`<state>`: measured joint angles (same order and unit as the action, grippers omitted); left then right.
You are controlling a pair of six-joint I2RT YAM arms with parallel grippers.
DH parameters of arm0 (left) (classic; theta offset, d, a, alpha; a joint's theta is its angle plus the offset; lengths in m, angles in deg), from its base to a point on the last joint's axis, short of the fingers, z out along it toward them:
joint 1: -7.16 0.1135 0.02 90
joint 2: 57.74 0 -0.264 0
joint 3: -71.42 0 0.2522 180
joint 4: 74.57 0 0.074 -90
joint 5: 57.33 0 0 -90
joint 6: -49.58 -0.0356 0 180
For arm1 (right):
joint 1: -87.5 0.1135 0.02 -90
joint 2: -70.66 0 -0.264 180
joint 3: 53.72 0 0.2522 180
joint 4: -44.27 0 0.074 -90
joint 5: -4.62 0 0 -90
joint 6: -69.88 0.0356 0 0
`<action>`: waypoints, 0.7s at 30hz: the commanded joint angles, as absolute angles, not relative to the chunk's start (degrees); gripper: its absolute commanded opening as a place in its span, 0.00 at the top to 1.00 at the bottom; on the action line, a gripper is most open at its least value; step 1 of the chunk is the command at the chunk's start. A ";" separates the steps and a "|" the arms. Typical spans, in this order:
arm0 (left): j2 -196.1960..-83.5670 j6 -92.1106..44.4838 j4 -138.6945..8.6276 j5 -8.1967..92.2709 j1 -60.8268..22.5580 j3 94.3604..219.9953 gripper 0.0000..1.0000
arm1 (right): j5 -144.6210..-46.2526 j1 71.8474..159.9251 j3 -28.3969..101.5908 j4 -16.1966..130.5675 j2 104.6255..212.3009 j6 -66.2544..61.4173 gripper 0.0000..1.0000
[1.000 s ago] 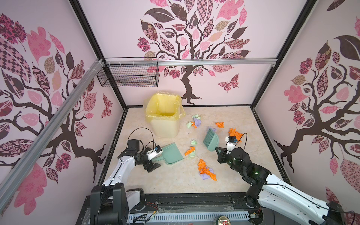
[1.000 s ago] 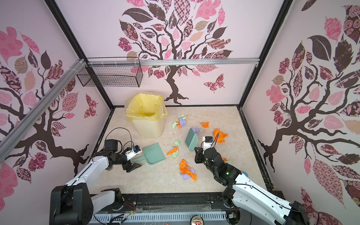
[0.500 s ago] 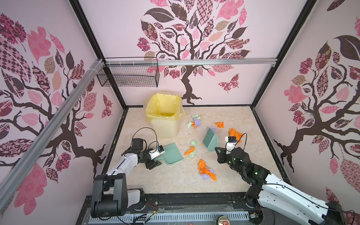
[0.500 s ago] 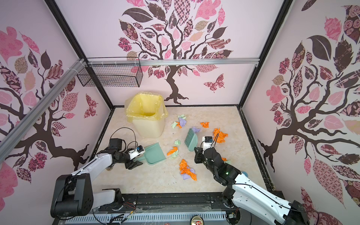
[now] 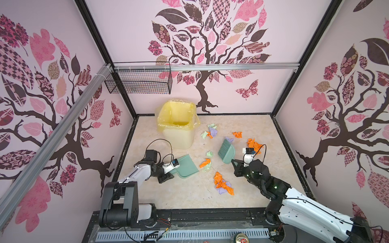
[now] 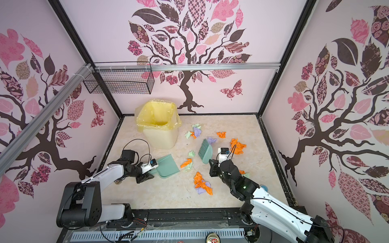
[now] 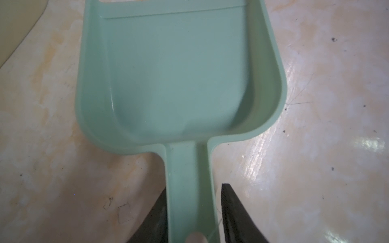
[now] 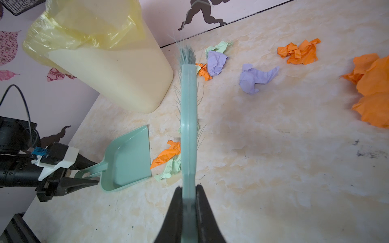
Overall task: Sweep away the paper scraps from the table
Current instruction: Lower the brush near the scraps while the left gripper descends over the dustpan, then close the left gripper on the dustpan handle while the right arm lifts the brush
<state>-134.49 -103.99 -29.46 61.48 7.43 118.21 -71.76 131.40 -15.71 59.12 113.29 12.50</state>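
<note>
Paper scraps lie over the table [image 5: 189,199]: an orange and lavender pile [image 5: 223,183], an orange and green wad [image 5: 205,164] by the dustpan's mouth, and several more farther back [image 5: 210,131]. The teal dustpan [image 5: 185,167] lies flat. My left gripper [image 7: 193,187] straddles its handle, one finger touching it and the other a narrow gap away. My right gripper [image 8: 188,187] is shut on the teal brush [image 8: 188,115], whose bristles point toward the back wall. A lavender scrap [image 8: 255,77] and an orange one [image 8: 299,51] lie beside the brush.
A cream bin [image 5: 177,130] lined with a yellow bag stands at the back left, just behind the dustpan. A black wire basket [image 5: 139,81] hangs on the back wall. Black frame rails edge the table.
My left gripper has come down over the dustpan handle and its jaws have narrowed around it. The right arm and the brush have not moved.
</note>
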 commanded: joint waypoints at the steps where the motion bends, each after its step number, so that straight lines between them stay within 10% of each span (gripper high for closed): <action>1: -133.20 -104.60 -29.69 62.18 7.25 118.77 0.68 | -71.68 131.29 -15.35 58.48 112.28 13.02 1.00; 21: -121.24 -98.47 -18.08 70.47 7.04 122.48 0.95 | -71.76 131.33 -15.42 59.82 111.70 13.37 1.00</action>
